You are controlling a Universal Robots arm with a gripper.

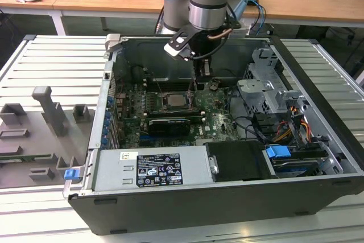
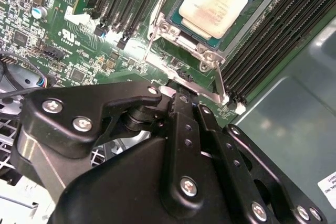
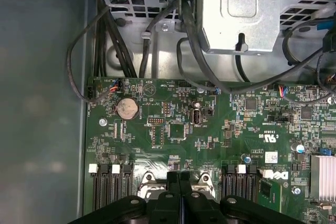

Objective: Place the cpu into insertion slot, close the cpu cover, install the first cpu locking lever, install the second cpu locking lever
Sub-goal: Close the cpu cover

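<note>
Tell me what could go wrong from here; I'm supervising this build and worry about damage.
1. The claw is low, right beside the thin lever next to the chip; a slip could bend it or gouge the board.
2. Memory slots crowd both sides of the chip; a sideways move might hit their clips.

In the second wrist view the cpu (image 2: pixel 218 1) and cpu cover (image 2: pixel 202 51) run off the picture's edge. In the first wrist view the gripper (image 3: pixel 179 178) hides the cpu. At the exterior view's centre, whether the cover is latched is too small to tell.
</note>
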